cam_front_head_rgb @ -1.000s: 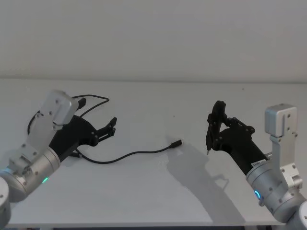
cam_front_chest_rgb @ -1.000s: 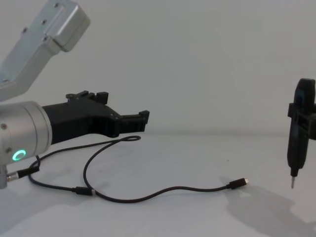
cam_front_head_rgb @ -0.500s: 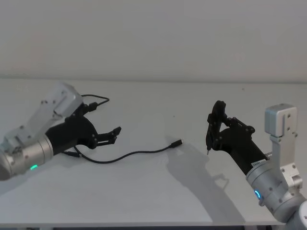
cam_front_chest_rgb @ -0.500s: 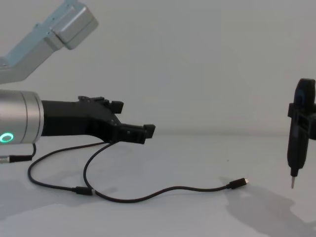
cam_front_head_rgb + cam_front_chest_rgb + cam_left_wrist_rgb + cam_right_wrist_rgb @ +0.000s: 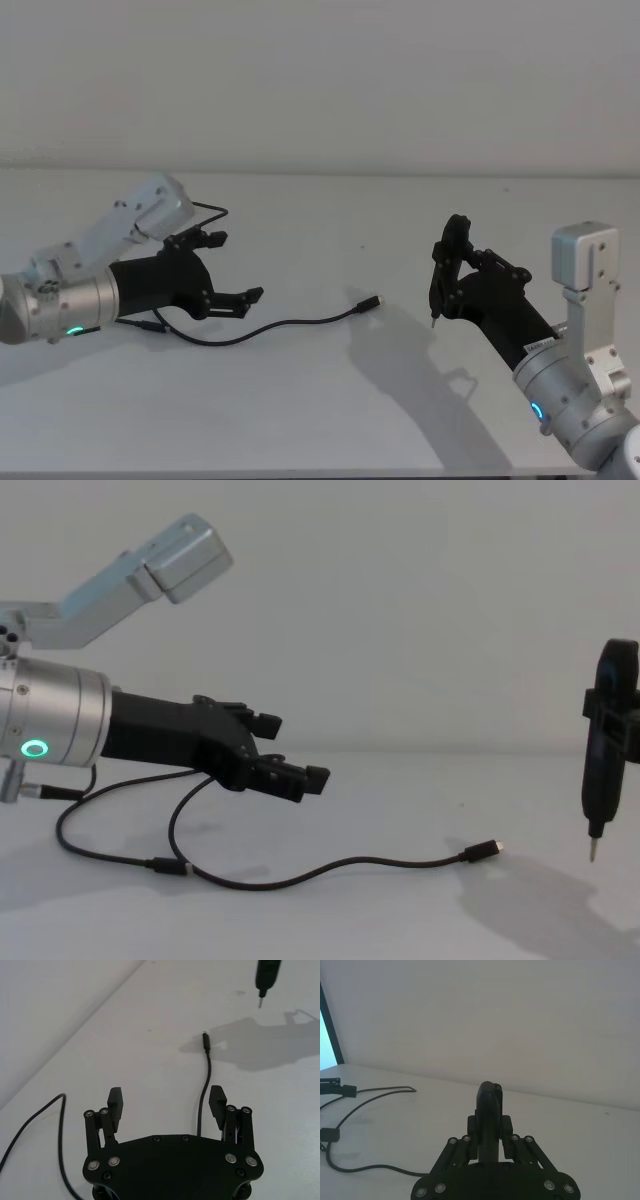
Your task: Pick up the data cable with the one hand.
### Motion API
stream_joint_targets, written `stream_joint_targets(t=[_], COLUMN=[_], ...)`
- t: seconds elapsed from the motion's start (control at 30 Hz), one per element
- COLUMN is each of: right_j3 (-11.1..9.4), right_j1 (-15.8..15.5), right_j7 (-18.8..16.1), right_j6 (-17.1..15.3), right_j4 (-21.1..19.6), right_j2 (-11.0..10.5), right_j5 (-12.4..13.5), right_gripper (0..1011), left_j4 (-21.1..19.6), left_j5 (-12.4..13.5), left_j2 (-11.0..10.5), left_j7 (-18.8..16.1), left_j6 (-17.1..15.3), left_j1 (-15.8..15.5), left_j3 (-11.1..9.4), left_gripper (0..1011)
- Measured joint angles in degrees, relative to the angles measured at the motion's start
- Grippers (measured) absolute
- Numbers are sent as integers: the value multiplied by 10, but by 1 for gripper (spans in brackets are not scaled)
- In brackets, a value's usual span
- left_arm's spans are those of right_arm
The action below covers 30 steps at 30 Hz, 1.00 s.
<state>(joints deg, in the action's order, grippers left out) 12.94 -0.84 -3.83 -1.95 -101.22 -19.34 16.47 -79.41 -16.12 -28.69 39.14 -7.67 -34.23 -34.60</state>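
Note:
The data cable [image 5: 290,322] lies on the white table as a thin black cord. Its loops sit at the left, and its plug [image 5: 372,300] with a silvery tip points right. The same cable [image 5: 330,865] shows in the chest view, and again [image 5: 202,1090] in the left wrist view. The hand, my left gripper [image 5: 235,266], hovers open a little above the cord's left part with nothing between its fingers [image 5: 115,1102]. From the side, my left gripper [image 5: 295,752] hangs clear of the table. My right gripper [image 5: 445,262] stands still right of the plug, shut on a dark pointed tool [image 5: 600,770].
The white table [image 5: 300,400] runs back to a plain white wall. Bare surface lies between the plug and my right arm. The tool's shadow [image 5: 400,350] falls on the table near the plug.
My left gripper has swung right and lower over the cord, toward its middle stretch, still open. The cable and my right arm have not moved.

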Motion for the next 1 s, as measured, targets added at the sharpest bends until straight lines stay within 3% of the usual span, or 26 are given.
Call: stream_joint_targets(t=[0.17,0.43,1.0], right_j3=[0,0,0], right_j1=[0,0,0], right_j7=[0,0,0], right_j6=[0,0,0], right_j4=[0,0,0], right_j2=[0,0,0], right_j5=[0,0,0], right_gripper=[274,274,274], left_j4=[23,42,90], left_j5=[2,4,3], left_j2=[7,15,46], left_j7=[29,49,77], left_j6=[5,0,-58], left_j1=[-22,-42,-82], left_j3=[-17,-34,-71], left_gripper=[1001,1002,1001])
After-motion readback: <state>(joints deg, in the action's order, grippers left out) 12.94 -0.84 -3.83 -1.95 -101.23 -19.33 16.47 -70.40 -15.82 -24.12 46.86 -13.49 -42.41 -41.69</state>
